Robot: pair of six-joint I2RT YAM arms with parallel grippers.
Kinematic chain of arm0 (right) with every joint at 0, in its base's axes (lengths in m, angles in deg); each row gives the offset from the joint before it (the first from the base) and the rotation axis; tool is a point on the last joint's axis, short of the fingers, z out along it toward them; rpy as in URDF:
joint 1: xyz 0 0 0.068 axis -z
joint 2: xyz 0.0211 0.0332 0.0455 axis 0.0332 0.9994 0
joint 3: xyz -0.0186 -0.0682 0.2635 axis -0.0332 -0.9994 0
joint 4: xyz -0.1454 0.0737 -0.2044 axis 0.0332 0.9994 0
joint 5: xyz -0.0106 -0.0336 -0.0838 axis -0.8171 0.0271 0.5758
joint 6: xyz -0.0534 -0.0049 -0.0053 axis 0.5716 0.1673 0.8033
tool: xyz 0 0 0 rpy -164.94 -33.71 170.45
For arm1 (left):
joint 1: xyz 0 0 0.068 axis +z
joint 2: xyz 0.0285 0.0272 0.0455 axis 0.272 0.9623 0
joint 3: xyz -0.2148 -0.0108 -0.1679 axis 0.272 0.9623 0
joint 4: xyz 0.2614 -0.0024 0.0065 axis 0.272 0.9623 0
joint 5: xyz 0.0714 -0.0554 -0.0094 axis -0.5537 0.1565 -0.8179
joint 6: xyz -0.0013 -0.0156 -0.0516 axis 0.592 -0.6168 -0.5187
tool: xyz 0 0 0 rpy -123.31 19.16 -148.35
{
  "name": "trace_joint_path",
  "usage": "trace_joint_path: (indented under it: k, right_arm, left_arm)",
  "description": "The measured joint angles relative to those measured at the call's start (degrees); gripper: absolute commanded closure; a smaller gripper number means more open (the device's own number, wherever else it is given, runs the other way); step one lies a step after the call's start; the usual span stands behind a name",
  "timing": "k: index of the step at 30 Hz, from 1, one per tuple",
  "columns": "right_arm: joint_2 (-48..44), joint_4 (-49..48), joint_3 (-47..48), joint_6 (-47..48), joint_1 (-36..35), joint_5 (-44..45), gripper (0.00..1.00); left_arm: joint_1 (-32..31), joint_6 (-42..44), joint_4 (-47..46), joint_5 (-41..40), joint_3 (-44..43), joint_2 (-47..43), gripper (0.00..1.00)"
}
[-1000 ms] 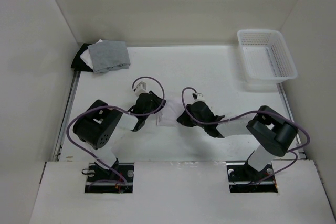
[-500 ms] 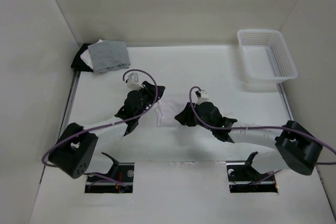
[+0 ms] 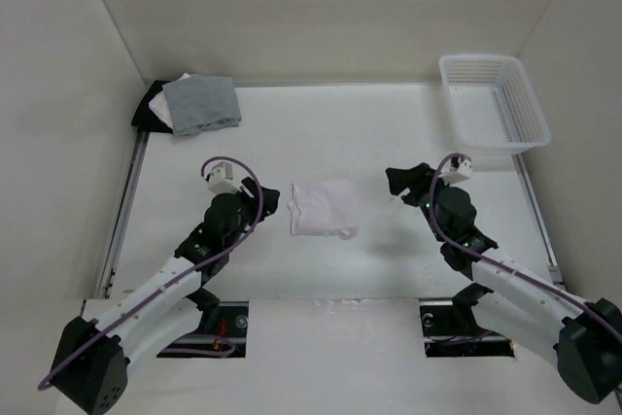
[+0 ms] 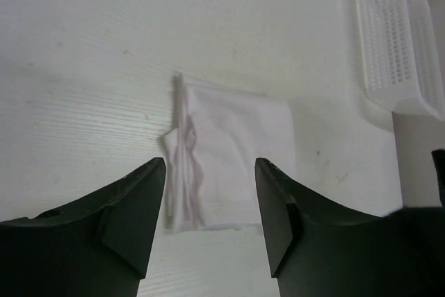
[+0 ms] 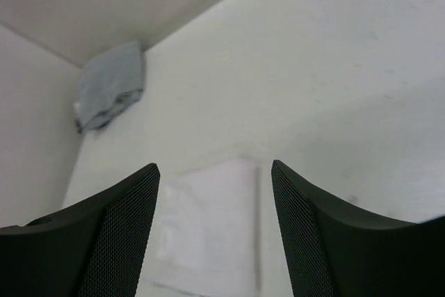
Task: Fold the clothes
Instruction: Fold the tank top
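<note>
The clothes (image 3: 324,208) lie as a small white folded rectangle on the white table, about midway between the two arms. Their left edge is rumpled. My left gripper (image 3: 266,198) is just to their left, open, and touches nothing. My right gripper (image 3: 400,185) is off to their right, also open and apart from them. In the left wrist view the clothes (image 4: 233,165) show beyond the wide-apart fingers of the left gripper (image 4: 208,165). The right wrist view has the clothes (image 5: 208,227) below and between the spread fingers of the right gripper (image 5: 214,166).
A white plastic basket (image 3: 496,104) stands at the back right and also shows in the left wrist view (image 4: 396,46). A grey folded cloth (image 3: 201,102) rests on a black folded cloth (image 3: 149,112) in the back left corner. White walls enclose the table.
Both grippers have opened and let go of the clothes. The left one drew back to the left, the right one to the right. The clothes now lie uncovered and folded.
</note>
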Motion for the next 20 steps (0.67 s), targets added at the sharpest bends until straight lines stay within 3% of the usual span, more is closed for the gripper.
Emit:
trace_joint_path:
  k: [6,17,20]
  right_arm:
    - [2.64,0.52,-6.03,-1.36,7.69,-0.31,0.28]
    - [4.04,-0.92,-6.03,-2.38,10.43,-2.84,0.27]
    - [4.52,-0.92,-6.03,-2.38,10.43,-3.04,0.27]
  left_arm:
    - [5.18,1.51,9.90,-1.99,-0.07,-2.10,0.46]
    - [1.75,3.02,12.07,-2.19,-0.94,5.33,0.45]
    - [0.57,3.65,11.23,-2.16,-1.11,7.04,0.37]
